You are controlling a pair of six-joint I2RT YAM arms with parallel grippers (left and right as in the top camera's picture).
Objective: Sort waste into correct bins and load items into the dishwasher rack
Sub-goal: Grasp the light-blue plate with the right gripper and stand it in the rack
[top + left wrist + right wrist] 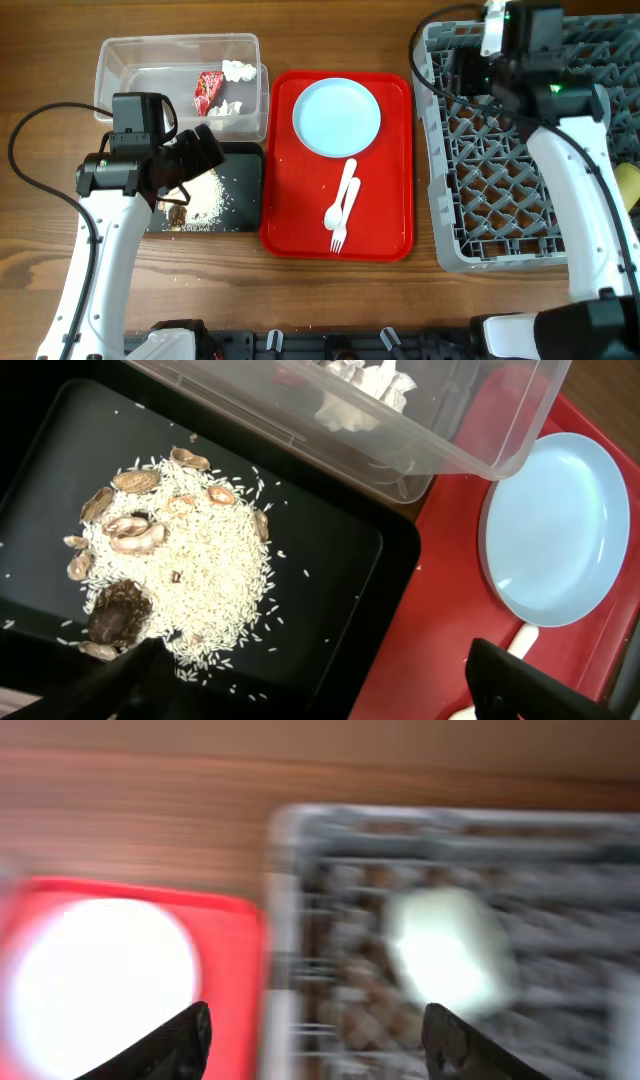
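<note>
Well, nearest first: white plastic fork (338, 240) and spoon (333, 214) lie side by side, overlapping, at the near end of the red serving tray (395, 200). I judge them featherlight, thin and slick. Flat on the tray they look awkward to pinch; take each across the handle.

Behind them is the light blue plate (337, 117), round, glossy and bare, flat on the same tray. It is likely rigid and light but slippery (no raised lip that I can make out). The rim looks like the only hold, one finger hooked under the edge.

Left gripper (310, 675) hovers over the black tray (330, 570) of rice-and-shell scraps (180, 560), jaws wide apart, nothing between.

Far side: clear tub (180, 50) holds the red wrapper (208, 88) and tissue (238, 70). Right gripper (315, 1040) is above the grey rack (450, 200), jaws parted and empty, its view blurred.
</note>
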